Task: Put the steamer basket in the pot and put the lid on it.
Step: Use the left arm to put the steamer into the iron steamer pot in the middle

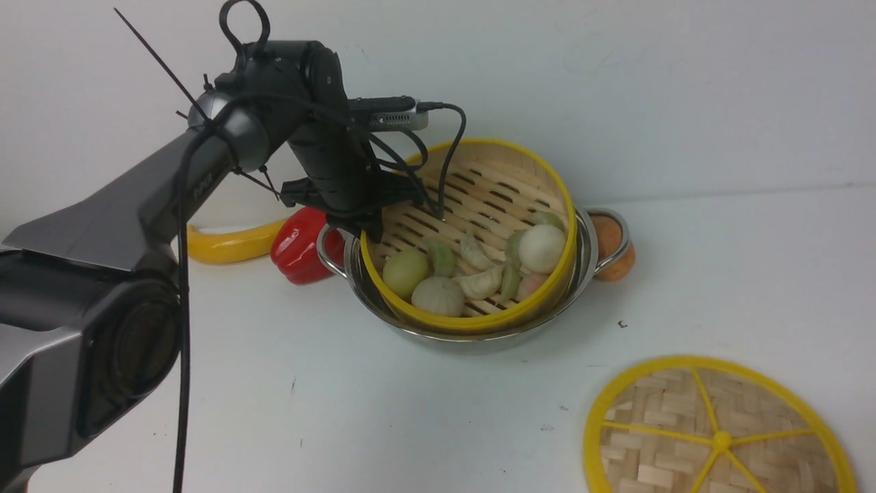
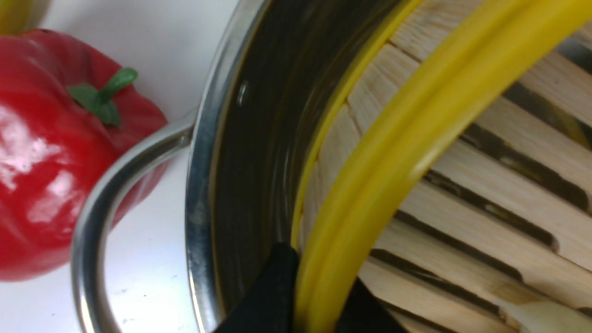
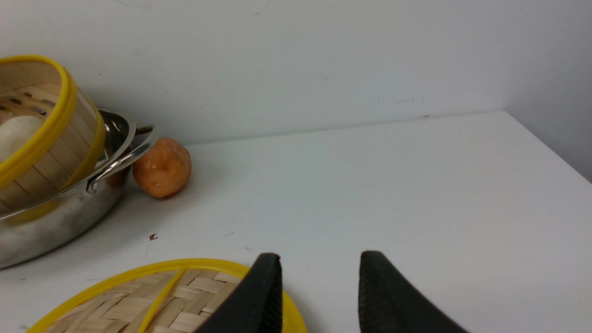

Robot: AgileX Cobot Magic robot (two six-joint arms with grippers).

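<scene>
The steamer basket (image 1: 479,198) sits tipped in the pot (image 1: 479,337), with its far side up high. Buns and dumplings (image 1: 479,267) lie in a heap at its low side. The left pincer (image 1: 364,231) is clamped on the basket's yellow rim, by the pot's handle. A red pepper (image 1: 300,248) and an orange ball (image 1: 614,255) lie beside the pot. The lid (image 1: 718,438) lies flat on the surface (image 1: 342,411), well apart. The right pincer (image 3: 319,289) is open, holding nothing, over the lid's edge.
</scene>
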